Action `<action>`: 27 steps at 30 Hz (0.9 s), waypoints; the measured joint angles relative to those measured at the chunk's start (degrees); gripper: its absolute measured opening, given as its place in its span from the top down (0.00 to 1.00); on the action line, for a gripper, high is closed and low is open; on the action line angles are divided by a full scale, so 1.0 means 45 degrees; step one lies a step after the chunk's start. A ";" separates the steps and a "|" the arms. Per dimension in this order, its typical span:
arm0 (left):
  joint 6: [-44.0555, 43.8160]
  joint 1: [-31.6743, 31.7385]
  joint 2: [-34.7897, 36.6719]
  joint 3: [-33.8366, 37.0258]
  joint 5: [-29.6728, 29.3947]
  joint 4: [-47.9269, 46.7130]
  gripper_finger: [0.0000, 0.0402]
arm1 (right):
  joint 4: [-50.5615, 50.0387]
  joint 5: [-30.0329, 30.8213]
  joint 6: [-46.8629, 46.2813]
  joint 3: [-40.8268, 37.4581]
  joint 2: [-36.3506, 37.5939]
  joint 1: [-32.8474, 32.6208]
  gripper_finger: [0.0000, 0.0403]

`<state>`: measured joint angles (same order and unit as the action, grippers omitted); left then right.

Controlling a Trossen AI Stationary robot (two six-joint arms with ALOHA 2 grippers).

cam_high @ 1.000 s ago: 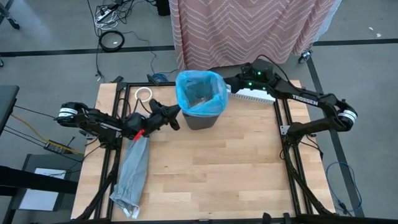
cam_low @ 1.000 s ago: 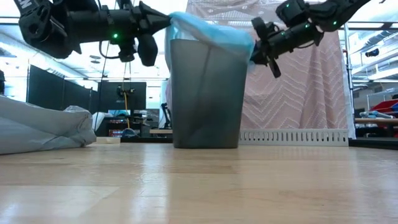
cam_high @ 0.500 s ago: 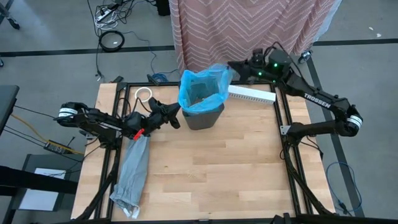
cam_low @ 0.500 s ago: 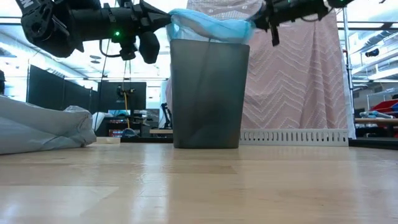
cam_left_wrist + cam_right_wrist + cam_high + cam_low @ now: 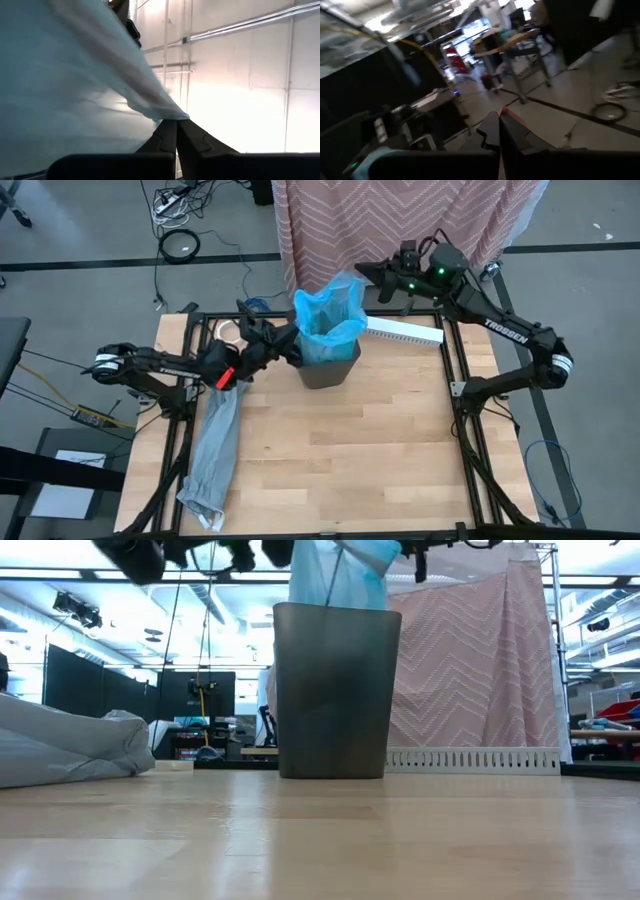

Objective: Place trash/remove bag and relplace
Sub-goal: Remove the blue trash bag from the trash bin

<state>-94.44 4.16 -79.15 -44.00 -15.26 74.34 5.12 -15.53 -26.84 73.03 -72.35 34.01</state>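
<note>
The bright-blue bag (image 5: 328, 318) stands drawn up out of the small dark bin (image 5: 328, 370), its gathered top high above the bin's rim in the low view (image 5: 337, 565). My left gripper (image 5: 292, 342) is shut on the bag's left side. My right gripper (image 5: 366, 276) is shut at the bag's far right corner. The bag's lower part stays inside the bin (image 5: 337, 690), which rests by its base on the table. The trash does not show. My left gripper pinches a gathered bit of the bag's rim (image 5: 167, 114) between its two fingers, coming tilted upward from the table's left. The film runs taut from the pinch. My right gripper holds the bag's far right rim corner (image 5: 354, 283) from the right side, high over the bin; its wrist view hides the film between the shut fingers.
A pale grey plastic bag (image 5: 214, 452) lies along the table's left side, also in the low view (image 5: 60, 745). A white slatted strip (image 5: 405, 332) lies at the far right edge. A pink patterned cloth (image 5: 400, 220) hangs behind the table. The near half is bare wood (image 5: 350, 470).
Both grippers have risen, the right one also moving toward the far edge, the left one toward the bin. The bag's rim has come off the bin's rim and its top is lifted and gathered narrow above the bin. The bin has stayed put.
</note>
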 joint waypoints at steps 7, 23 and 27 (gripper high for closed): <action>-0.0491 0.1209 0.0058 -0.0327 0.2129 -0.1791 0.99 | 0.0444 -0.0290 0.0231 0.0010 -0.0099 -0.0823 1.00; 0.0441 0.2829 0.0447 -0.1475 0.6421 -0.7967 1.00 | -0.0007 -0.0131 0.0807 0.0010 -0.0172 -0.1534 1.00; 0.0269 0.2685 0.0757 -0.1473 0.7385 -0.9508 1.00 | -0.0635 0.0092 0.0957 0.0015 -0.0172 -0.1538 1.00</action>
<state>-93.23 16.24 -75.75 -50.63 17.97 31.56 2.26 -15.12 -22.53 73.10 -73.12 27.09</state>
